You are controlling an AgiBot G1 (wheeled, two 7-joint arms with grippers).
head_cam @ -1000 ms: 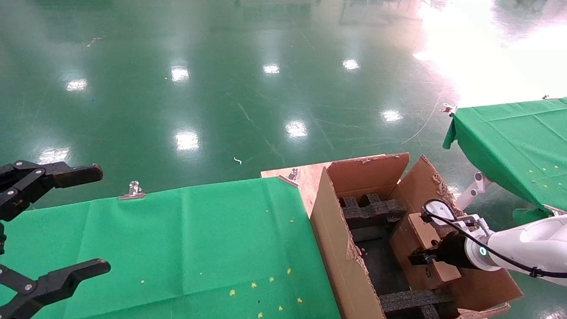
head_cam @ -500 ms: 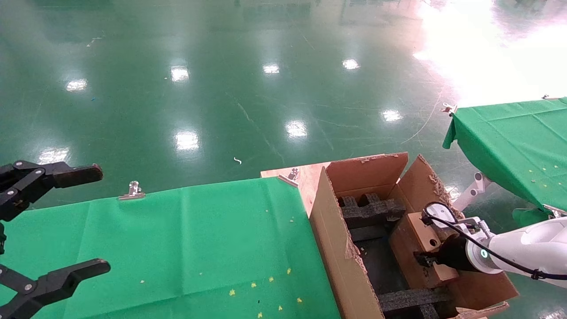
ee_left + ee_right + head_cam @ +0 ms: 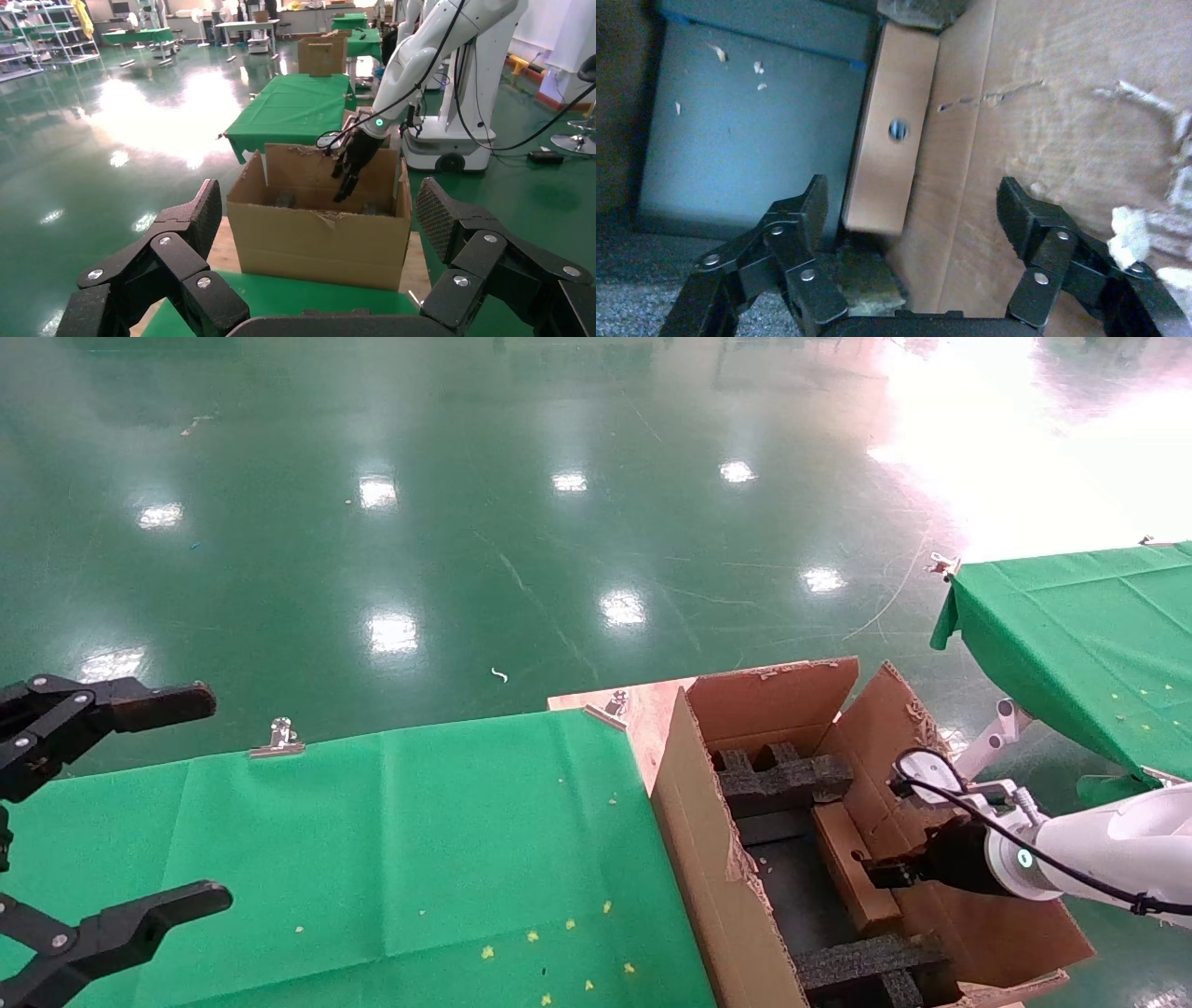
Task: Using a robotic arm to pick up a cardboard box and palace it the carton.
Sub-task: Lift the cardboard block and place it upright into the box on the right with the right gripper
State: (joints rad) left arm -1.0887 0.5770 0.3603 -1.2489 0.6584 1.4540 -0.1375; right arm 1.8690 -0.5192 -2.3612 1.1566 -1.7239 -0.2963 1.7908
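The small cardboard box [image 3: 846, 861] stands on its narrow edge inside the carton [image 3: 705, 859], against the right wall, between black foam inserts. Its round hole shows in the right wrist view [image 3: 891, 161]. My right gripper [image 3: 875, 875], on the white robotic arm with the teal ring [image 3: 1024, 859], hangs inside the carton just above the box. Its jaws are open and hold nothing [image 3: 914, 193]. My left gripper [image 3: 209, 794] is open and empty, parked at the far left over the green table. In the left wrist view the carton [image 3: 316, 242] shows with the right gripper [image 3: 348, 186] reaching in.
Black foam inserts sit at the carton's far end [image 3: 782, 780] and near end [image 3: 861, 966]. Ragged flaps stand up round the opening [image 3: 773, 696]. A green-clothed table [image 3: 372, 840] lies left of the carton. Another [image 3: 1090, 635] is at the right.
The box has gone from tilted in the right gripper to standing lower in the carton against the right wall. The right gripper has opened and let go of it. The left arm has not moved.
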